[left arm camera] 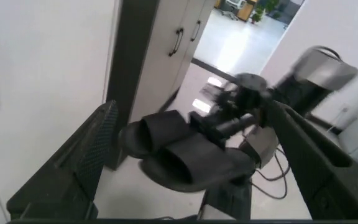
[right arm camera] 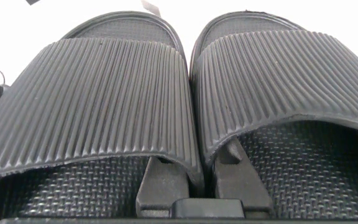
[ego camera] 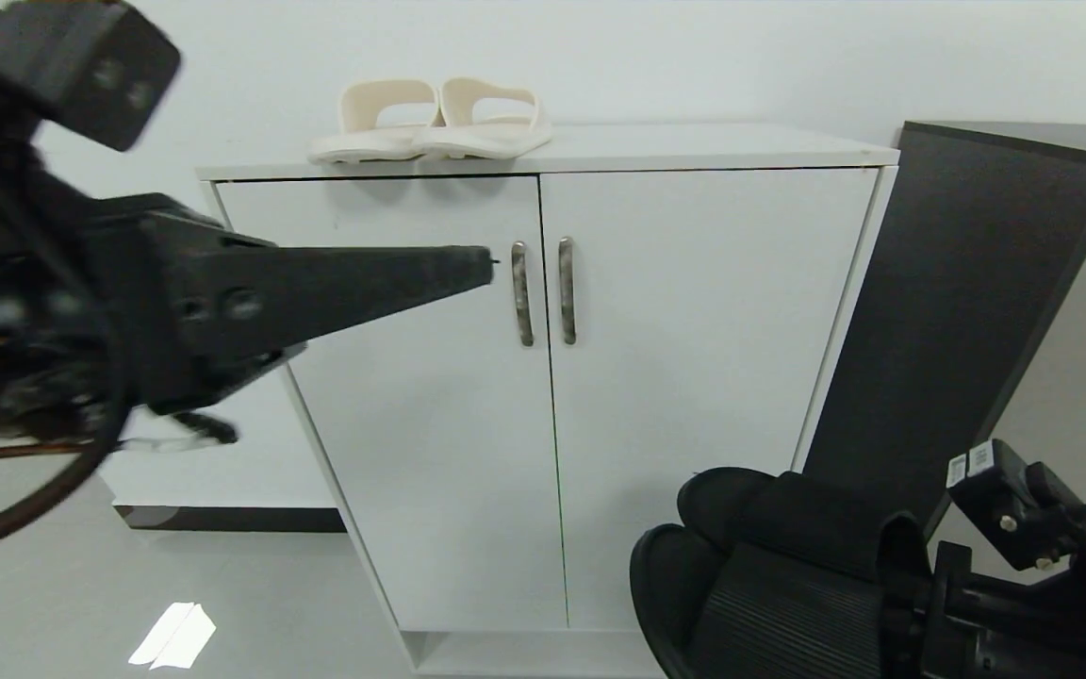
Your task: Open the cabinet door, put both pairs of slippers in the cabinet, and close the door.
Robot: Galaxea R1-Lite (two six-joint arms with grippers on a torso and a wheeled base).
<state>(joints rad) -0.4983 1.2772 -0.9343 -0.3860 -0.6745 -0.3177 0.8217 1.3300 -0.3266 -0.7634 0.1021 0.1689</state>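
Left gripper (ego camera: 485, 267) faces shut cabinet doors (ego camera: 694, 377); right gripper (right arm camera: 199, 180) clasps black slippers (ego camera: 788, 566).

text: none legible | white stickers (ego camera: 968, 463): too small to read

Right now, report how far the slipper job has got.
Done: nothing; both doors are shut. In hand: right claw grips the black slippers, open left claw is beside the left handle. Left: open, load black and white slippers, close.
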